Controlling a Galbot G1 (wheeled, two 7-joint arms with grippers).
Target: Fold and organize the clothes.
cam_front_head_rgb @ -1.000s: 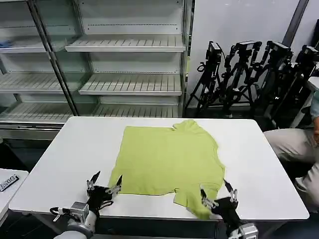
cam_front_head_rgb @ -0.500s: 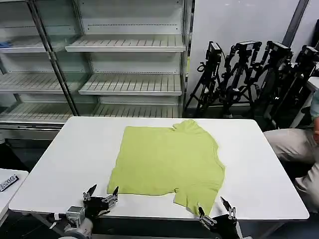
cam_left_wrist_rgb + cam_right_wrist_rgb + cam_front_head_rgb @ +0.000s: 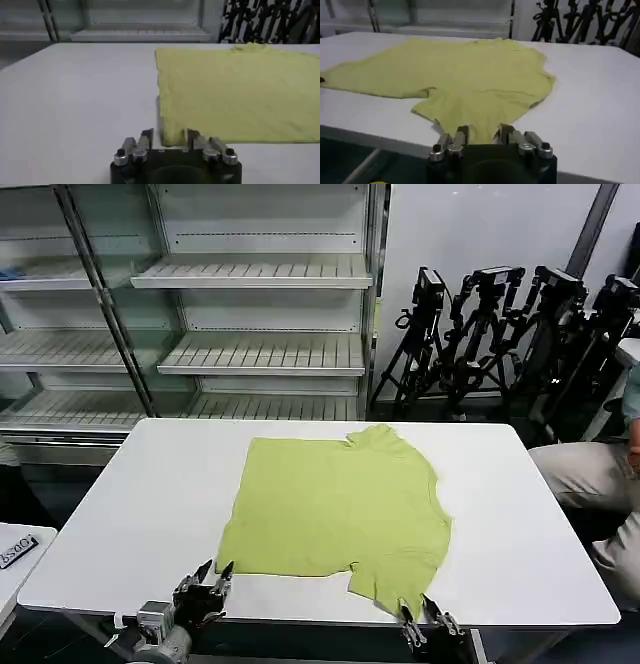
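Observation:
The clothes are one lime-green shirt (image 3: 340, 504) lying flat on the white table (image 3: 130, 514), one sleeve reaching the near edge. My left gripper (image 3: 216, 574) sits low at the table's near edge, open, with the shirt's near left corner (image 3: 172, 132) between its fingertips. My right gripper (image 3: 424, 612) is also low at the near edge, open, and the near sleeve's tip (image 3: 480, 125) lies between its fingers. In the wrist views the left gripper (image 3: 170, 136) and the right gripper (image 3: 482, 131) each show a gap with green fabric in it.
Empty metal shelves (image 3: 250, 274) stand behind the table. Black tripods (image 3: 500, 334) crowd the back right. A seated person's leg (image 3: 580, 474) is beside the table's right edge. A small side surface with a label (image 3: 15, 552) lies at the left.
Both grippers have drawn back and down to the table's near edge. Their fingers stand closer together than before, now on either side of the shirt's near edge. The shirt has not moved.

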